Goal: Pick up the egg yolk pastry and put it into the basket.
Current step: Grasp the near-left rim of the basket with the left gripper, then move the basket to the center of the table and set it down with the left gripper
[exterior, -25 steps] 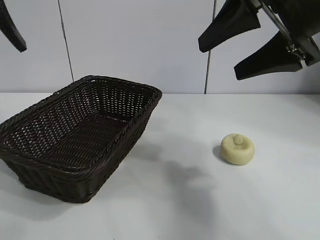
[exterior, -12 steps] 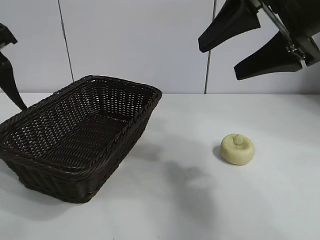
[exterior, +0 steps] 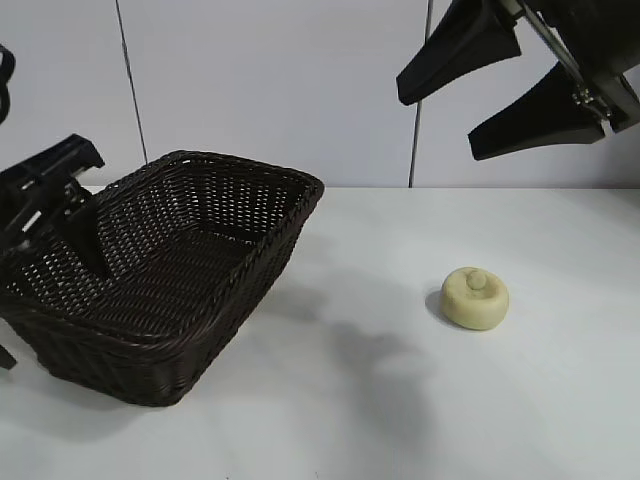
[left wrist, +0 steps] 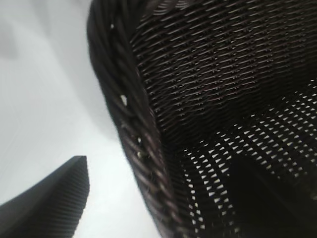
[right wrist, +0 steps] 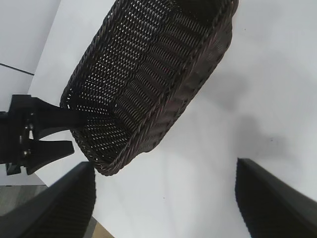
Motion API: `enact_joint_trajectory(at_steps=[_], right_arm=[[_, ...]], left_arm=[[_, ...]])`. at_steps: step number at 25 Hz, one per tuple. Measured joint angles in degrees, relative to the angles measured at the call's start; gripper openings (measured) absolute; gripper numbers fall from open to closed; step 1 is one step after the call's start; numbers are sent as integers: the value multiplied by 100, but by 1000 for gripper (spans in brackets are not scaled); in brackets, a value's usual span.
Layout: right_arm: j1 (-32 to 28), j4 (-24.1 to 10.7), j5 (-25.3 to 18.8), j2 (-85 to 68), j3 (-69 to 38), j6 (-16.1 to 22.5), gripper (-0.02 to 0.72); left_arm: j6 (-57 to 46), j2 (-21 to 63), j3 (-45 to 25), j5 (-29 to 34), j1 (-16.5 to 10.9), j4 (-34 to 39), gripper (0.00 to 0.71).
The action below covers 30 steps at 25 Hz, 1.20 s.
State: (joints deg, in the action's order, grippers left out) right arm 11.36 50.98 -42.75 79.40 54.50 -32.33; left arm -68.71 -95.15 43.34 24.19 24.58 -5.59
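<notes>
The egg yolk pastry [exterior: 475, 298] is a pale yellow puck with a knob, lying on the white table right of the basket. It is out of both wrist views. The dark brown wicker basket [exterior: 250, 215] stands at the left. My left gripper [exterior: 50, 300] is open and straddles the basket's left wall: one finger is inside the basket, the other outside. In the left wrist view the braided rim [left wrist: 143, 148] runs between the jaws. My right gripper [exterior: 436, 122] is open and empty, high above the table, over the pastry in the exterior view.
The right wrist view shows the basket [right wrist: 148, 84], the left gripper [right wrist: 39, 134] at its end, and bare white table [right wrist: 198, 168] between my right fingers [right wrist: 54, 208]. A grey panelled wall [exterior: 260, 90] stands behind the table.
My left gripper has come down from the upper left edge to the basket's left wall, one finger now inside it. The right gripper and the pastry have not moved.
</notes>
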Motion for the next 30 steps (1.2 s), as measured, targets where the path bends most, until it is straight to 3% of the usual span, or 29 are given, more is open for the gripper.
enact_joint_trajectory(at_steps=[7, 17, 25, 30], right_arm=[[0, -53, -90, 0, 0, 0, 560], [0, -64, -84, 0, 0, 11, 560], [0, -64, -84, 0, 0, 11, 560], [0, -64, -84, 0, 0, 13, 560]], left_arm=[[0, -72, 0, -41, -232, 11, 533], [-111, -79, 7, -144, -255, -54, 103], [15, -94, 478, 506, -277, -5, 97], [632, -100, 1065, 1126, -565, 6, 97]])
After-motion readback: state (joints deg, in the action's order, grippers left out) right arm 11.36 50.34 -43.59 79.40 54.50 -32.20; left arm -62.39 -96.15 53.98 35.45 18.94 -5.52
